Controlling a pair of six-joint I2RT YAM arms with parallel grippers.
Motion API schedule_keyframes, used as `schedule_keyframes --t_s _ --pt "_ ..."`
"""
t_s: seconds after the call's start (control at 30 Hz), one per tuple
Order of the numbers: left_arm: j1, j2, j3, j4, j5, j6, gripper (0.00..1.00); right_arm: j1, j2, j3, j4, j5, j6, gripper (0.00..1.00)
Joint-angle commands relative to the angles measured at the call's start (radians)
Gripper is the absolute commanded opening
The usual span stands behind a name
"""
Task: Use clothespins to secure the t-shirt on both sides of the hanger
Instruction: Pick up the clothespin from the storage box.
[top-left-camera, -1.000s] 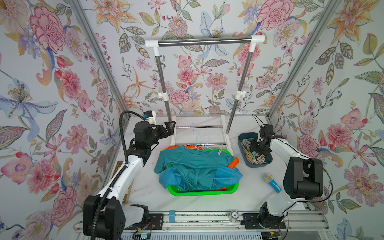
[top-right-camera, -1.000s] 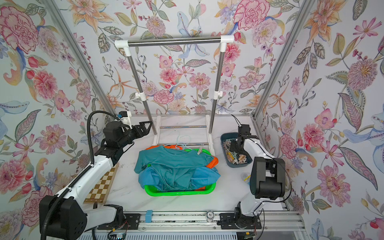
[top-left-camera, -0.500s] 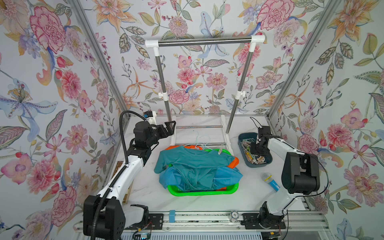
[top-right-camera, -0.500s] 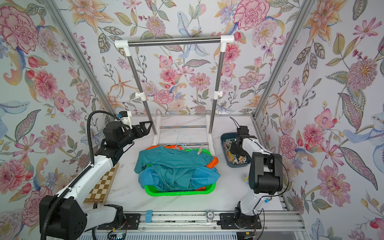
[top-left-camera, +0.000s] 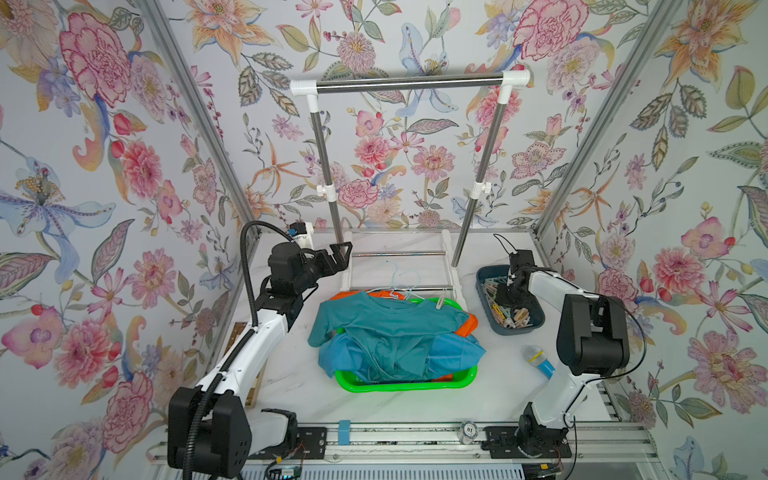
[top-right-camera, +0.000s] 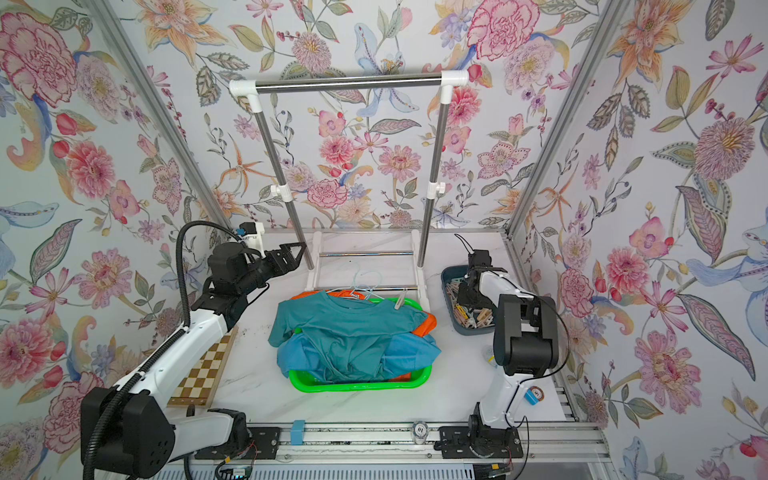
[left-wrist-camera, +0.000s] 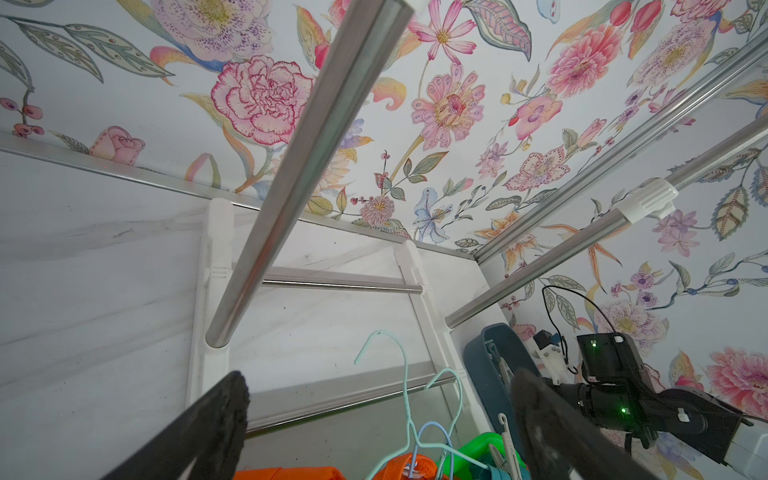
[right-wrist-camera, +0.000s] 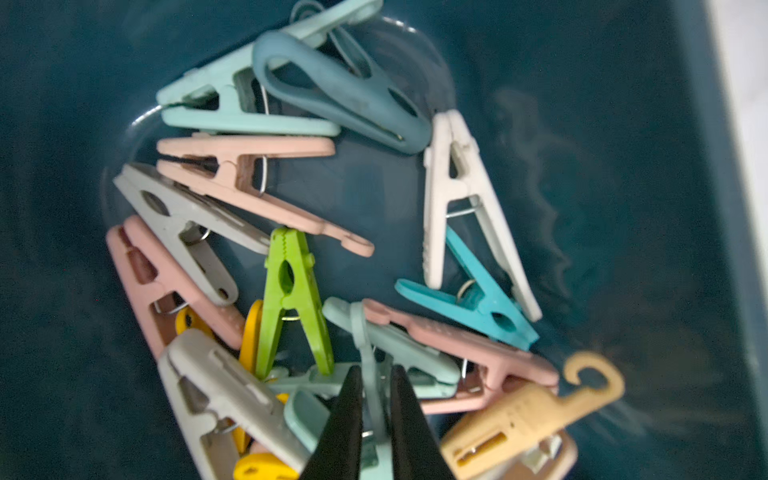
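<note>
Where the counter lies nearest, a green basket holds a teal t-shirt draped over other clothes. One pale clothespin is clipped at its shoulder, beside the hanger hooks. Further back, a dark blue bin holds loose clothespins in pink, grey, white, lime, teal, yellow and beige. The right fingers stand nearly together, seemingly pinching a pale green clothespin. The left fingers hang spread wide and empty by the rack.
</note>
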Motion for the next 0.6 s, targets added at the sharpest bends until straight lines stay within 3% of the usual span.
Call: schedule_keyframes --t_s 0.0,0.23,0.57 --pt "-0.003 0.007 -0.006 0.020 0.014 -0.010 1.00 0.004 0.014 0.023 -0.006 0.010 0.003 0.12" --pt "-0.003 0.006 -0.001 0.020 0.014 -0.010 1.00 -0.003 0.007 0.028 -0.006 -0.006 0.005 0.00" --pt "-0.003 0.001 0.006 0.012 0.025 -0.005 1.00 -0.033 -0.125 0.061 -0.021 -0.100 0.039 0.00"
